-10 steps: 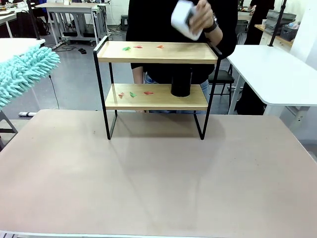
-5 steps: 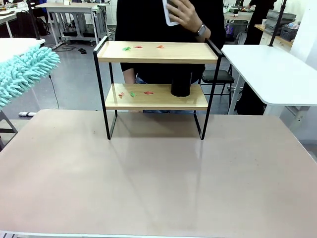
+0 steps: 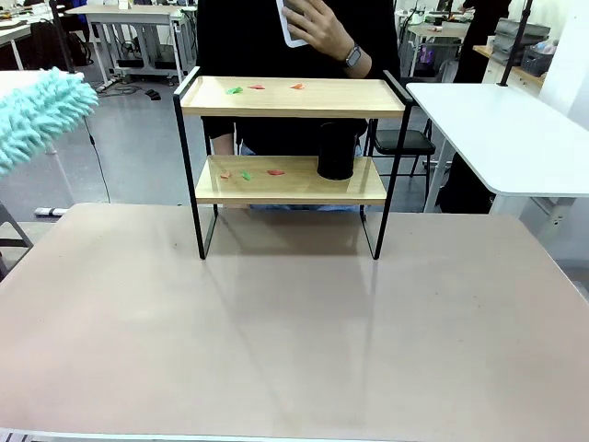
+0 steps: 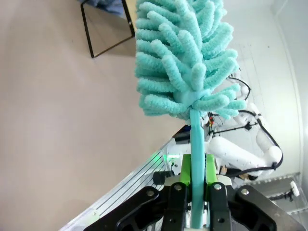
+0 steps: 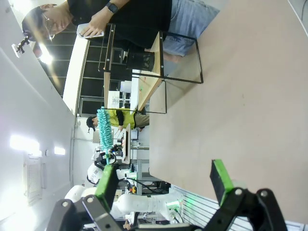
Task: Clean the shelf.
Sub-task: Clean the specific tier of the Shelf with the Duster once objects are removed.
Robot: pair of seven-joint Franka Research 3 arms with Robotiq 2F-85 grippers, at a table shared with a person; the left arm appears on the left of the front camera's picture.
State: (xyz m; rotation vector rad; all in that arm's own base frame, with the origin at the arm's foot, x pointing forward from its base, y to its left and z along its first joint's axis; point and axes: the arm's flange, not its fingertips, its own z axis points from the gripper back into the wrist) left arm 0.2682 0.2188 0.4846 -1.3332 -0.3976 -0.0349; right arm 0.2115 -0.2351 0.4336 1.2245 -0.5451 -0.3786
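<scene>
Shelf (image 3: pixel 350 96) of pale wood, shaggy duster (image 3: pixel 41 115)

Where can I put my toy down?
The big table in front of the shelf is all bare. The top board has its right end free, past the coloured bits. The lower board is crowded: more bits and a black cup.

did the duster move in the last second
Yes. The duster has gone up and slightly left, farther from the shelf.
</scene>
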